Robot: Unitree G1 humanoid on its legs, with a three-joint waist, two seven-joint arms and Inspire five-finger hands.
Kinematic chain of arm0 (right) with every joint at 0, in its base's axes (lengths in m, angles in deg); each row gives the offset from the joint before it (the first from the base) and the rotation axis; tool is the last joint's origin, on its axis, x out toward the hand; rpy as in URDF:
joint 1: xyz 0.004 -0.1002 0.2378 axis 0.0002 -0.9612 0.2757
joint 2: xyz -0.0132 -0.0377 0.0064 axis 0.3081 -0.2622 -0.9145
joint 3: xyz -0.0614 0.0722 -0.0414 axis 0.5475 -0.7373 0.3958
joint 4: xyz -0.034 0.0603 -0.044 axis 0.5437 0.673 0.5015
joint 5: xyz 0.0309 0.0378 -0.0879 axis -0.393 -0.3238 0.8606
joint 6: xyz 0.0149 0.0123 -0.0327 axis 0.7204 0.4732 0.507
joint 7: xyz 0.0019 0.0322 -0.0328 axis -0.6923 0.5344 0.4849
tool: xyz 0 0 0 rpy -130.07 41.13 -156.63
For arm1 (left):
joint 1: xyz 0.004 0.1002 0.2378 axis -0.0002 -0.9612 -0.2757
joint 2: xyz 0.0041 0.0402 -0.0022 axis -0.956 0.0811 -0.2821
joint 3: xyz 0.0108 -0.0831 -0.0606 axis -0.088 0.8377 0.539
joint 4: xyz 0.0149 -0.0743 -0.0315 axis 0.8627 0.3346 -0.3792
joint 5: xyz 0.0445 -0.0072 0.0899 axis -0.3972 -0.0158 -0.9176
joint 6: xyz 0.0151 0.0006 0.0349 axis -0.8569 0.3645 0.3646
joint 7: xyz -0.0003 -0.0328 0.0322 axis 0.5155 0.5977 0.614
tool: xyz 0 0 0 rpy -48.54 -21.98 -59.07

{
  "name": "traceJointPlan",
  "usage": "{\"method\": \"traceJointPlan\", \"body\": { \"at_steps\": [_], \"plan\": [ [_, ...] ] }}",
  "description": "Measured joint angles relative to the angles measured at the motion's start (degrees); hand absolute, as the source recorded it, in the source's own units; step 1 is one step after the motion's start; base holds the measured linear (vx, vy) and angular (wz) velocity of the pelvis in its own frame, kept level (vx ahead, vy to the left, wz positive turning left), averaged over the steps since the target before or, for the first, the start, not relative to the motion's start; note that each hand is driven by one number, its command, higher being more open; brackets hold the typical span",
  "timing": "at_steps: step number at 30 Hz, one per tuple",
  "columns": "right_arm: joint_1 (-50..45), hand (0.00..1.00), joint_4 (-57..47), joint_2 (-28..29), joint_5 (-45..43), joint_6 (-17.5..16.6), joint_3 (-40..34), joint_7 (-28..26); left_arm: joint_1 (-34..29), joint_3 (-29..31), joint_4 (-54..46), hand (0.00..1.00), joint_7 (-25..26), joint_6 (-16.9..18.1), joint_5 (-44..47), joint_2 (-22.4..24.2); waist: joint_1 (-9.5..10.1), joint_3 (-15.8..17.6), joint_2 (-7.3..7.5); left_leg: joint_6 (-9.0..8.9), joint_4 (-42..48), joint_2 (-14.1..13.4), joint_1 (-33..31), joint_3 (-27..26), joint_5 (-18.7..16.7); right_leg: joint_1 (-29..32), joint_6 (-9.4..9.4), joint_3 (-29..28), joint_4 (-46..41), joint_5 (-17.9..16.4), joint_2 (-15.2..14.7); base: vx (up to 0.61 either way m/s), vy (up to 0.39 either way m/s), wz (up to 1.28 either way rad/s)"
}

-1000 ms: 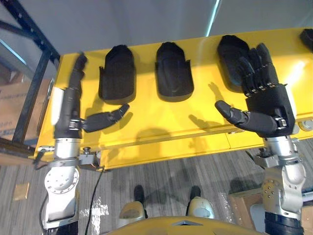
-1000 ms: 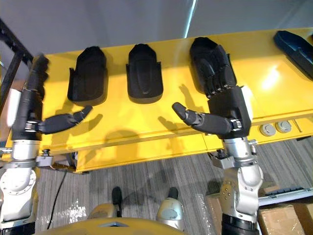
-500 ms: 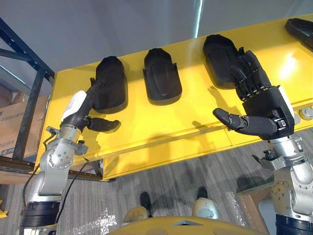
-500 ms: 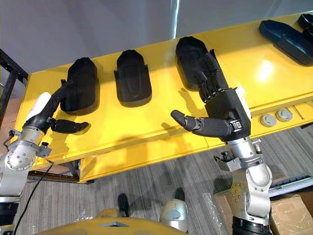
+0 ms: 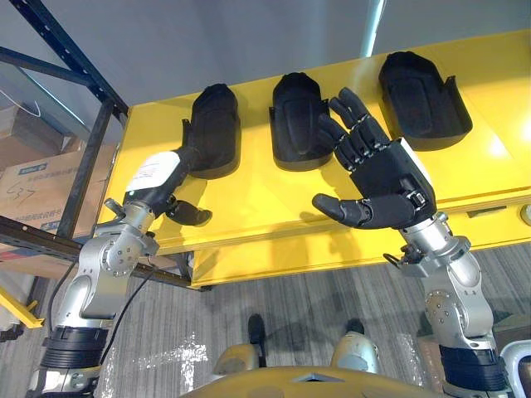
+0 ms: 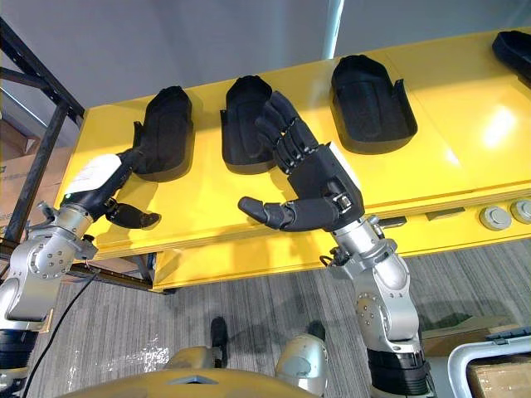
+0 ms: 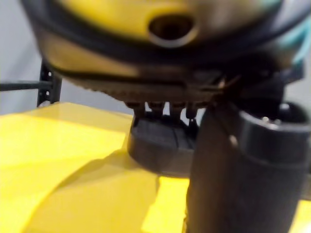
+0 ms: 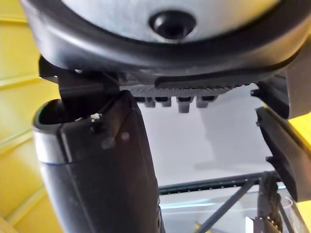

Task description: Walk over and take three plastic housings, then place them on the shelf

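Three black plastic housings lie in a row on the yellow table: a left housing, a middle housing and a right housing. My left hand reaches to the left housing, its straight fingers against the housing's near left side and its thumb spread apart over the table. In the left wrist view that housing sits just past the fingertips. My right hand is raised, open and spread, in front of the middle housing, holding nothing.
A dark metal rack stands at the table's left end, with cardboard boxes behind it. Another black part lies at the table's far right. Round buttons sit on the table's front right edge.
The camera has shifted. My left hand came down from the table edge to the left housing. My right hand moved left, from over the right housing to in front of the middle one.
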State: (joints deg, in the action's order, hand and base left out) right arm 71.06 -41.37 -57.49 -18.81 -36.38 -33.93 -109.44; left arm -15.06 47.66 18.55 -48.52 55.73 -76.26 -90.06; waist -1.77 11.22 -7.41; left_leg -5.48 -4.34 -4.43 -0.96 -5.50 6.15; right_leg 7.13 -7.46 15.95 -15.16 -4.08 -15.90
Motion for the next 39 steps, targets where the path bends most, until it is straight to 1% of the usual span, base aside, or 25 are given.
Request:
{"method": "traceJointPlan", "body": {
  "at_steps": [4, 9, 12, 15, 20, 22, 28, 30, 39],
  "plan": [
    [0.0, 1.00, 1.4, 0.0, 0.0, 1.1, 0.1, 0.2, 0.5, 0.1, -1.1, 1.00, -3.0, 0.1, -1.2, -1.7, 0.02, 0.0, 0.06, -0.04, 0.0, 0.0, 0.1, 0.3, 0.1, -0.1, 0.00, 0.3, -0.2, 0.0, 0.0, -0.01, -0.009, 0.02],
    [-0.1, 1.00, 1.8, 0.0, 0.0, 1.2, 0.3, 0.2, 1.0, 0.1, -2.1, 1.00, -7.0, 0.5, -1.4, -1.8, 0.07, 0.1, 0.11, -0.09, -0.1, -0.1, 0.0, 0.7, 0.3, -0.2, 0.00, 0.9, -0.4, 0.0, 0.0, -0.01, -0.017, 0.04],
    [-0.1, 1.00, 1.8, 0.1, 0.0, 1.2, 0.8, 0.2, 2.1, 0.1, -2.1, 1.00, -9.9, 0.3, -1.4, -2.4, 0.12, 0.2, 0.28, -0.11, -0.2, -0.1, 0.0, 0.8, 0.4, -0.2, 0.01, 0.9, -0.4, 0.0, 0.0, 0.00, 0.000, 0.00],
    [-0.1, 1.00, 1.8, 0.2, 0.0, 1.6, 1.2, 0.0, 2.8, 0.1, -2.1, 1.00, -11.7, -0.1, -1.4, -2.9, 0.10, 0.3, 0.52, -0.10, -0.2, -0.1, 0.1, 0.7, 0.5, -0.2, 0.00, 0.9, -0.4, 0.0, 0.0, 0.00, 0.000, 0.00],
    [-0.1, 1.00, 1.8, 0.3, 0.0, 2.4, 1.1, 0.0, 3.3, 1.4, -2.1, 1.00, -16.2, -2.6, -1.2, -3.1, 0.10, 0.4, 0.68, -0.13, -0.4, -0.2, 0.1, 0.7, 0.5, -0.3, -0.32, 0.9, -0.2, 0.2, 0.1, 0.00, 0.000, 0.00],
    [0.1, 1.00, 1.8, 0.3, 0.0, 2.5, 1.1, 0.0, 4.4, 1.5, -2.0, 1.00, -18.5, -3.6, -1.1, -3.1, 0.21, 0.6, 0.96, -0.13, -0.4, -0.2, 0.2, 0.8, 0.5, -0.5, -0.40, 1.0, -0.1, 0.3, 0.1, 0.00, 0.000, 0.00],
    [0.8, 1.00, 1.8, 0.5, 0.0, 3.0, 1.1, 0.0, 5.0, 2.7, -1.4, 1.00, -20.2, -3.6, -0.8, -3.1, 0.08, 1.0, 1.67, -0.14, -0.4, -0.2, 0.6, 0.8, 0.5, -1.1, -0.57, 1.0, 0.4, 0.5, 0.1, 0.00, 0.000, 0.00],
    [0.9, 1.00, 1.8, 0.5, 0.0, 3.4, 1.1, 0.0, 5.0, 2.8, -1.1, 1.00, -20.2, -3.6, -0.7, -3.1, 0.11, 1.0, 1.68, -0.14, -0.4, -0.2, 0.6, 0.8, 0.5, -1.2, -0.58, 1.0, 0.4, 0.5, 0.1, 0.00, 0.000, 0.00],
    [0.8, 1.00, 1.8, 0.6, 0.0, 3.4, 1.1, -0.1, 5.0, 4.7, 0.4, 1.00, -20.9, -3.4, 0.5, -3.1, 0.09, 1.0, 1.73, -0.14, -0.4, -0.4, 0.5, 0.7, 0.5, -1.6, -0.64, 1.0, 1.6, 1.2, 0.5, 0.00, 0.000, 0.00]
  ]
}}
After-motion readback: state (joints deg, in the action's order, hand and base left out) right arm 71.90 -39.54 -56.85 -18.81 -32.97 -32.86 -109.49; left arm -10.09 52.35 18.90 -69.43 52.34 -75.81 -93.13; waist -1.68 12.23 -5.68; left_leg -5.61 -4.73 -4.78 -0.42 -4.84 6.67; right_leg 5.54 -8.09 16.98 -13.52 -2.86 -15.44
